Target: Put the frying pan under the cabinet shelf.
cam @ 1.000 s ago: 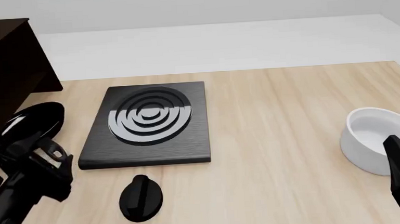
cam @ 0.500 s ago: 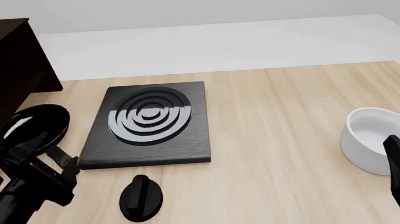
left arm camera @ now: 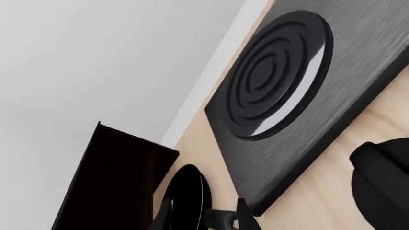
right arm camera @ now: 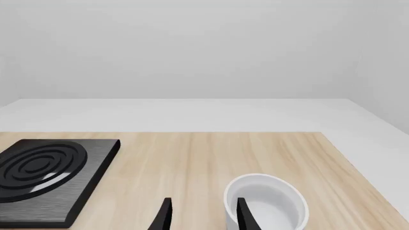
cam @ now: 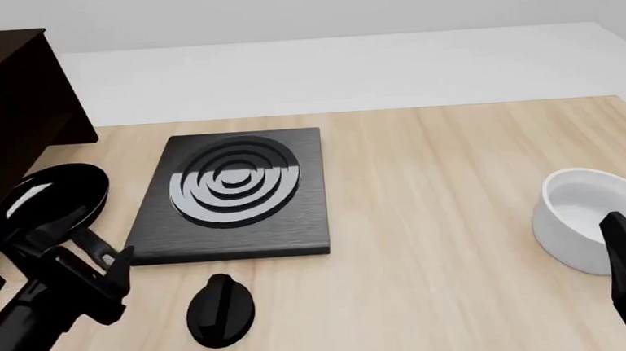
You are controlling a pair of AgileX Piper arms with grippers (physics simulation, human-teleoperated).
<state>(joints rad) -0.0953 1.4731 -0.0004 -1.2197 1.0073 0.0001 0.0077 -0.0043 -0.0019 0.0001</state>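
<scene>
The left tool (cam: 87, 256) has drawn back, its jaws open beside the handle, leaving the pan (cam: 59, 199) on the worktop (cam: 444, 184) beside the cabinet (cam: 10, 120), handle pointing toward it.

**Pan beside the cabinet at the table's left edge**

The frying pan (cam: 59, 197), round, glossy and black, is seen tilted at the table's left side, just right of the dark brown cabinet shelf (cam: 10, 120). Its handle is visible, pointing toward the left gripper.
</scene>
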